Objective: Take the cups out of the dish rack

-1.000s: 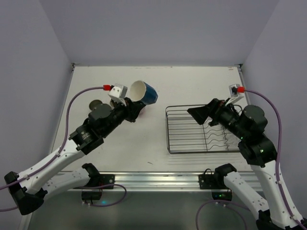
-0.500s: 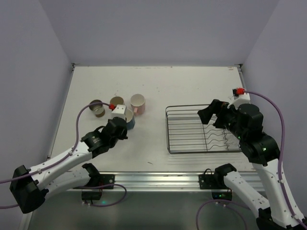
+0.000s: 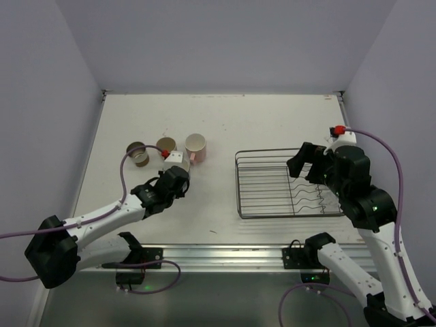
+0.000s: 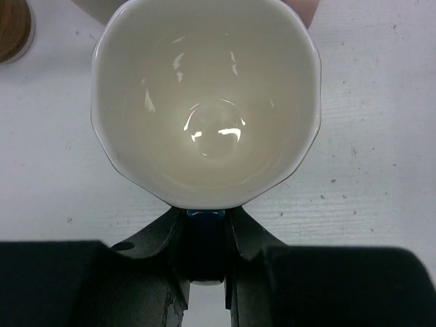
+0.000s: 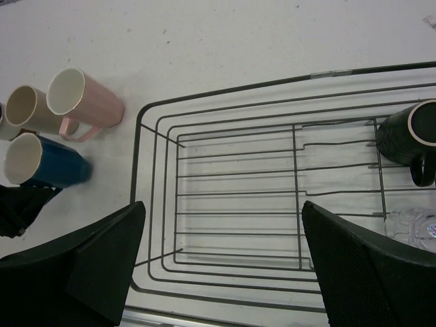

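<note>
My left gripper is shut on the handle of the blue mug, which is upright with its cream inside facing up, at or just above the table. It also shows in the right wrist view. Just behind it stand a pink mug and two beige mugs. The wire dish rack sits at the right. A dark mug stands in its far right corner. My right gripper is open and empty above the rack.
A clear glassy object lies in the rack beside the dark mug. The metal rail runs along the table's near edge. The enclosure walls stand close on both sides.
My left arm has brought the blue mug down from the air to the table in front of the other mugs. My right gripper has drawn back to the right over the rack.
</note>
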### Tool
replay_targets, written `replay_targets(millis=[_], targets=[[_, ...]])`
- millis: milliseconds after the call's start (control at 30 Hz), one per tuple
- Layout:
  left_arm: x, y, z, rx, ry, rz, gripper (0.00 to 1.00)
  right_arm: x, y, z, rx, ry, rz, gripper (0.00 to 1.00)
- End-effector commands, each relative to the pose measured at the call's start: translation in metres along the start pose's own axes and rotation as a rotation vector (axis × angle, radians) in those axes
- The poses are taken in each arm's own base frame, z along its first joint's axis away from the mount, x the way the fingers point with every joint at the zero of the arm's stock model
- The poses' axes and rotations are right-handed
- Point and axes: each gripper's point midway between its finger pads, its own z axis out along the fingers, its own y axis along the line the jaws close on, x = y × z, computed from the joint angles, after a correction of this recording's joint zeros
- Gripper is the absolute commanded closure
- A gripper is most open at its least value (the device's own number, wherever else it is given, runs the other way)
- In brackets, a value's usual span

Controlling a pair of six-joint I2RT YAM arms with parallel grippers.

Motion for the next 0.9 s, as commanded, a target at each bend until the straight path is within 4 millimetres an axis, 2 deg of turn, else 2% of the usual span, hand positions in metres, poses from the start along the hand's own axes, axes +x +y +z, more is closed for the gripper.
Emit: replay_targets(millis=[0, 300, 500, 567, 600, 633, 667, 733, 800, 867], targets=[[-0.036, -0.008, 0.006, 0.023, -0.141, -0.115, 1.00, -0.003, -0.010, -0.003, 0.048, -0.013, -0.028, 0.01], [-0.030, -0.003, 0.019, 0.027, -0.117, -0.124, 1.00, 0.007, -0.018, 0.003, 0.105, 0.051, -0.022, 0.01], [-0.021, 0.004, 0.025, 0.003, -0.089, -0.133, 1.00, 0.006, -0.030, 0.002, 0.183, 0.057, -0.022, 0.01], [-0.018, 0.005, 0.026, -0.003, -0.081, -0.144, 0.90, 0.009, -0.037, 0.004, 0.231, 0.080, -0.007, 0.01], [-0.016, 0.006, 0.026, -0.007, -0.076, -0.148, 0.81, 0.009, -0.044, 0.004, 0.276, 0.080, -0.002, 0.01], [-0.015, 0.006, 0.025, -0.006, -0.075, -0.157, 0.60, 0.010, -0.047, 0.006, 0.305, 0.086, 0.014, 0.01], [-0.014, 0.006, 0.025, -0.002, -0.072, -0.163, 0.53, 0.014, -0.054, 0.008, 0.348, 0.115, 0.014, 0.01], [-0.009, 0.007, 0.025, 0.002, -0.065, -0.165, 0.28, 0.014, -0.066, 0.010, 0.428, 0.117, 0.021, 0.01], [-0.008, 0.008, 0.025, 0.001, -0.064, -0.161, 0.12, 0.017, -0.079, 0.014, 0.497, 0.135, 0.040, 0.01], [-0.007, 0.008, 0.024, 0.002, -0.063, -0.160, 0.09, 0.018, -0.091, 0.017, 0.546, 0.152, 0.063, 0.01]])
